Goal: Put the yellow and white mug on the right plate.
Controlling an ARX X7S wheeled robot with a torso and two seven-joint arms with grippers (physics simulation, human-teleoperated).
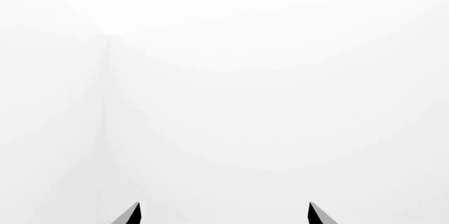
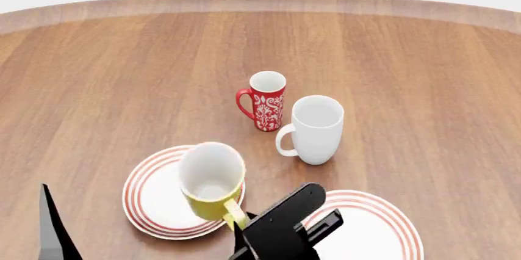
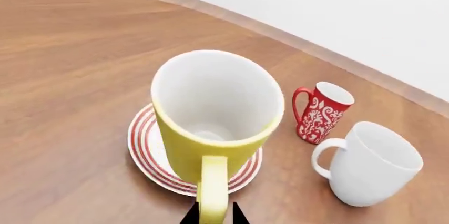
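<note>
The yellow and white mug (image 2: pixel 210 180) hangs above the left plate (image 2: pixel 155 202), lifted and tilted. My right gripper (image 3: pixel 213 214) is shut on its yellow handle (image 3: pixel 213 190); the mug fills the middle of the right wrist view. In the head view the right gripper (image 2: pixel 244 226) sits just left of the right plate (image 2: pixel 382 226), which lies bare at the near right, partly hidden by the arm. My left gripper (image 1: pixel 224 213) is open and empty, facing only white background; in the head view just a dark part of the left arm shows at the lower left.
A slim red mug with white pattern (image 2: pixel 265 100) and a taller white mug (image 2: pixel 313 129) stand upright behind the plates. They also show in the right wrist view: the red mug (image 3: pixel 319 112) and the white mug (image 3: pixel 371 163). The wooden table's far edge (image 2: pixel 260 2) runs straight behind.
</note>
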